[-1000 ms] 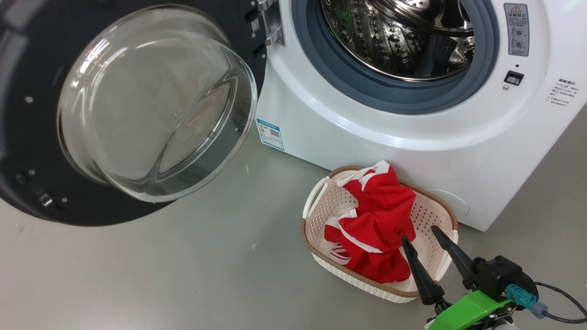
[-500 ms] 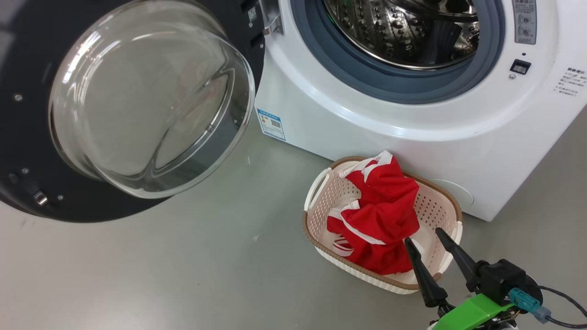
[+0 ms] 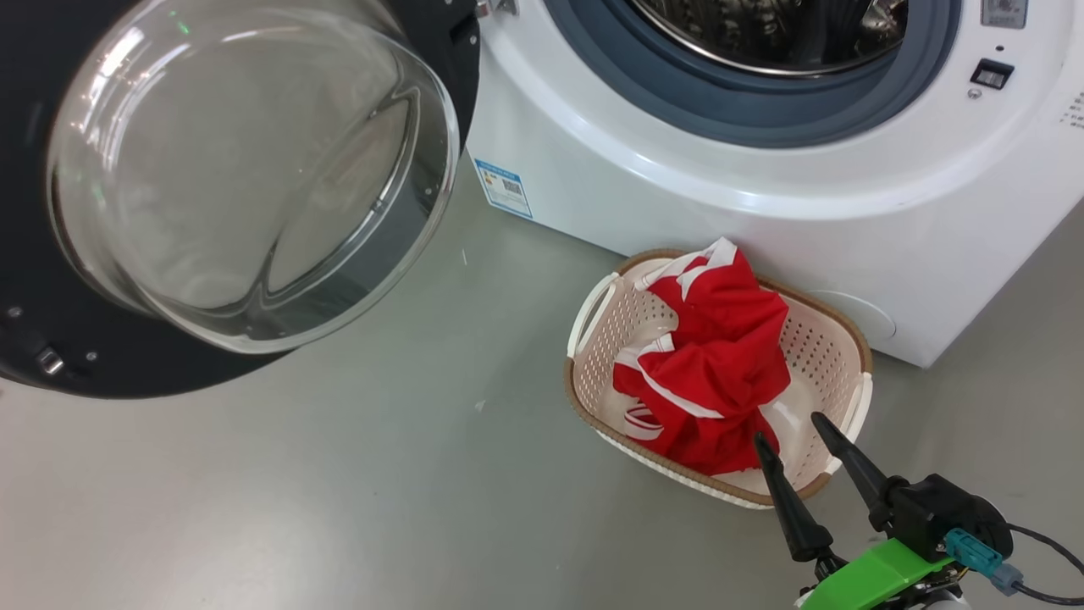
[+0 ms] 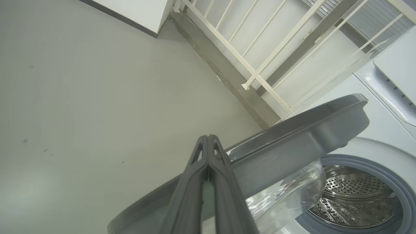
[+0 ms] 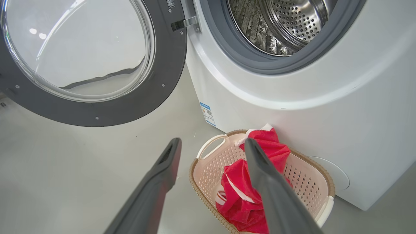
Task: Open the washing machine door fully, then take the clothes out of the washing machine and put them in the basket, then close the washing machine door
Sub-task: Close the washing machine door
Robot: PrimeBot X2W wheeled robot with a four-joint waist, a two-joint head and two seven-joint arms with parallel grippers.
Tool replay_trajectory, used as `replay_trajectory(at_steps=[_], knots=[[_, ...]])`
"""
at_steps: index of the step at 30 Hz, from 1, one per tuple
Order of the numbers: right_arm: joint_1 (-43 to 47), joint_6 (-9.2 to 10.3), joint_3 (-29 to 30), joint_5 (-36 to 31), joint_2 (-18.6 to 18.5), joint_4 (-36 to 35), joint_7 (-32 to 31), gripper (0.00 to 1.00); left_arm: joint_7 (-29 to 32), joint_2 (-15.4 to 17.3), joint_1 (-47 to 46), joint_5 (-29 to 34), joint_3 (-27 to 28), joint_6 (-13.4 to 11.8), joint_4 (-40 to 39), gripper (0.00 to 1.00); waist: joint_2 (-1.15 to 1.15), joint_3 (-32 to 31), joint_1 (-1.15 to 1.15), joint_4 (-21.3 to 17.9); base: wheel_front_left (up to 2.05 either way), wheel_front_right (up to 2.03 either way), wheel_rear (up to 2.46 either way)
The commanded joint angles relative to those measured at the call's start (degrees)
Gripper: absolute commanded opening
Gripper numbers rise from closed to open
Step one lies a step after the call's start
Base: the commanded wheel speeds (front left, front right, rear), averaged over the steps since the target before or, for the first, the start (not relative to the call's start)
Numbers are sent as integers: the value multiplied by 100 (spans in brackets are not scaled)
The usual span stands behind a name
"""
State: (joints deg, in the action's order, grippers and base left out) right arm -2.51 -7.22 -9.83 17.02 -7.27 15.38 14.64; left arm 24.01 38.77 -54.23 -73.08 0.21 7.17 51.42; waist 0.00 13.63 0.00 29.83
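The washing machine point(image 3: 762, 212) is the biggest thing here. It is a big white box, and its round hole is open. In the right wrist view the shiny drum point(image 5: 276, 26) looks empty, as far as I can see into it.

The washing machine door point(image 3: 246, 169) hangs wide open on the left side of the hole. Its clear glass bowl sticks out toward us.

The basket point(image 3: 813, 347) sits on the floor point(image 3: 339, 474), low down and just beside the front of the machine. The clothes point(image 3: 720, 373) are red with white stripes, and they lie bunched up inside the basket.

The right pincer point(image 3: 788, 427) is released, with its two fingers spread apart and nothing between them. It hangs over the near end of the basket. The left pincer point(image 4: 208, 139) is clenched tight on nothing, and it sits close to the back edge of the door. I cannot tell if it touches.

So I think the job left is to close the door. The left pincer looks best placed to push it. It should press on the dark rim far from the hinge, not on the glass. It should follow the door's round swing slowly and push until the door is fully shut. The right pincer should keep away from the hole so that it does not get pinched.
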Motion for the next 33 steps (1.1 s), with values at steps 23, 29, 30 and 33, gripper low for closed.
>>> replay_trajectory(at_steps=[23, 29, 30, 33], knots=[[-261, -26, -37, -132, -12, -96, 36, 100, 568, 498, 289, -776, -427, 32, -515, 0, 0, 189, 0, 24, 0, 0, 0], [-217, -26, -17, -113, 13, -100, 36, 100, 801, 557, 529, -1005, -530, 32, -956, 0, 0, 83, 0, 53, 0, 0, 0], [-211, -26, -23, -108, 18, -99, 36, 100, 824, 568, 577, -1041, -549, 32, -1047, 0, 0, 59, 0, 53, 0, 0, 0], [-195, -26, -37, -89, 26, -98, 36, 100, 917, 614, 718, -1161, -593, 32, -1327, 0, 0, 2, 0, 48, 0, 0, 0]])
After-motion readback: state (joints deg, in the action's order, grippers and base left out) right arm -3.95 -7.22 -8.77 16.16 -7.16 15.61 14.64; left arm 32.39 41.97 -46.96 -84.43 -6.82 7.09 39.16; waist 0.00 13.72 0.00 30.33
